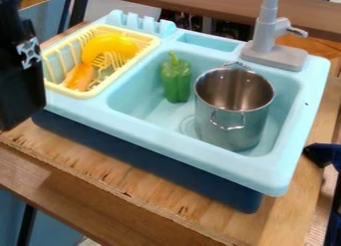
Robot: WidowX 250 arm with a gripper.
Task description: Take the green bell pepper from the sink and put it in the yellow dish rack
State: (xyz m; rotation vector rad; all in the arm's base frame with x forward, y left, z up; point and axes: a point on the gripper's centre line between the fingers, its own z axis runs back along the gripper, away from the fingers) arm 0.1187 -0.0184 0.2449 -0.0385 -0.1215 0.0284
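A: Where is the gripper [23, 75] seen in the camera view?
B: It is seen at the left edge, near the yellow dish rack [67, 91]. Whether it is spread or pressed together cannot be told, and it also cannot be told if something is pinched by it.
A: And what is held by the rack?
B: A curved yellow toy [110, 46] is held there, and an orange toy [79, 76] is placed beside it, at the side nearer to the gripper. The rack itself is set in the left part of the light blue toy sink [160, 135].
A: What can be found in the basin?
B: A green bell pepper [176, 80] is stood upright there, with its stem up. To the right of it, a metal pot [234, 113] with two handles is placed, and its inside can be seen.
A: What is seen around?
B: A grey faucet [265, 38] is mounted behind the basin, and the sink is supported by a wooden board [100, 160].
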